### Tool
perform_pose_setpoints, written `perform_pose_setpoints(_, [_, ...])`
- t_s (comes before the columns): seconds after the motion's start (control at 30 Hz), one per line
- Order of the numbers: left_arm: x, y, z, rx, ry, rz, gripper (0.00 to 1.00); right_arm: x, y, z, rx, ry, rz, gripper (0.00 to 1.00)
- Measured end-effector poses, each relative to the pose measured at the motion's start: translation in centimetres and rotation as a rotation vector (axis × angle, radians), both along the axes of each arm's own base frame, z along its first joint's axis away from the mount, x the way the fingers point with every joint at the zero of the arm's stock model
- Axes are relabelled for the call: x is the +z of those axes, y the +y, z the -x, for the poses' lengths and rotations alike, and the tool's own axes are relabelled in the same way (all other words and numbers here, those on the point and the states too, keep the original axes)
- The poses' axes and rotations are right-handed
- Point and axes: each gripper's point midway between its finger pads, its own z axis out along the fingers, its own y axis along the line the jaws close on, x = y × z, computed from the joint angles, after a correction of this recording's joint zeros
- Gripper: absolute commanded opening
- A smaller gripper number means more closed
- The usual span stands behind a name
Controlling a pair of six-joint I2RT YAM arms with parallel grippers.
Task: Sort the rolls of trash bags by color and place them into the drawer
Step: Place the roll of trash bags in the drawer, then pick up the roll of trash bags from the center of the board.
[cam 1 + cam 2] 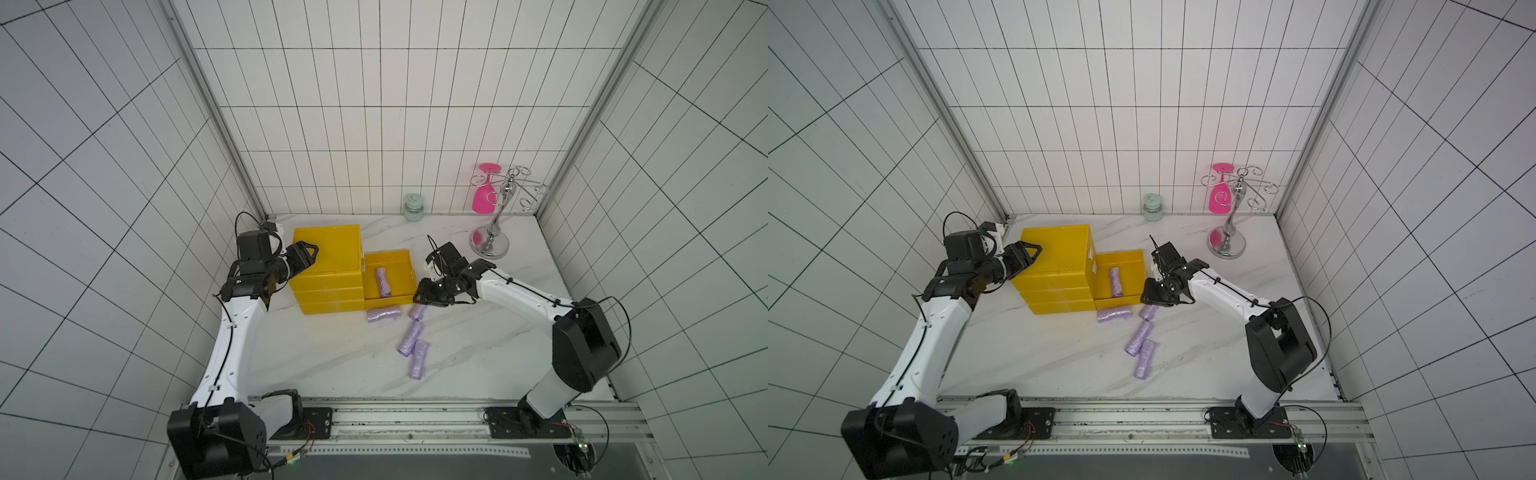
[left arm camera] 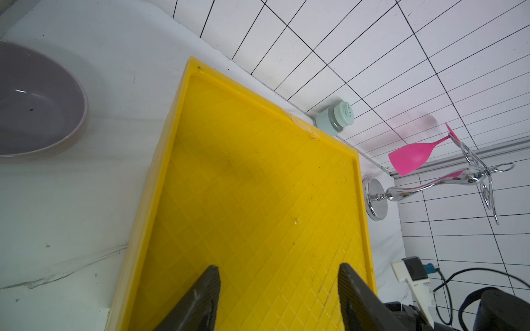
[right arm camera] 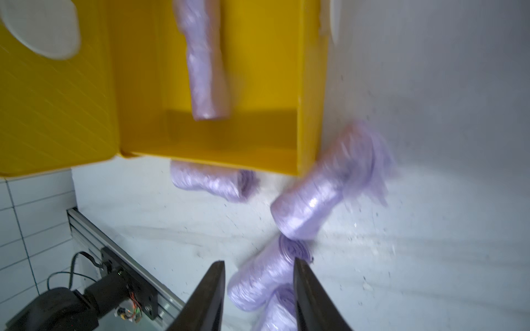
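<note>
Left claw (image 1: 311, 250) gapes empty over the yellow plastic drawer cabinet (image 1: 332, 259). Right claw (image 1: 417, 298), jaws apart and empty, hovers above crinkled lilac plastic rolls (image 1: 409, 344).

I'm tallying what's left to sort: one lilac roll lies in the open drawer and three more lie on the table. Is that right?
Not quite. Four lilac rolls lie on the table, not three: one at the drawer's front, one beside it, and two nearer the arms' bases. Both top views show this. One roll does lie in the open drawer.
</note>
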Motion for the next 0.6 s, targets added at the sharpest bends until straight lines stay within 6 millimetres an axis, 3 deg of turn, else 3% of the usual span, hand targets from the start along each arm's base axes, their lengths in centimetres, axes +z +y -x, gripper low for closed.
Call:
perform_pose_setpoints(0.1, [0.0, 0.0, 0.1, -0.002, 0.002, 0.001, 0.65, -1.4, -1.2, 3.8, 0.003, 0.046, 0.014, 0.45])
perform_pose_setpoints(0.27, [0.0, -0.1, 0.3, -0.003, 0.004, 0.0, 0.65, -1.7, -2.0, 7.8, -0.02, 0.066, -0.015, 0.48])
perform_pose_setpoints(0.47, [0.0, -0.1, 0.6, -0.003, 0.01, 0.001, 0.65, -3.5, -1.2, 10.7, -0.021, 0.105, -0.013, 0.49])
perform_pose_setpoints(0.6, [0.0, -0.1, 0.7, -0.003, 0.011, 0.001, 0.65, -4.8, -0.1, 11.6, -0.013, 0.133, -0.006, 0.5])
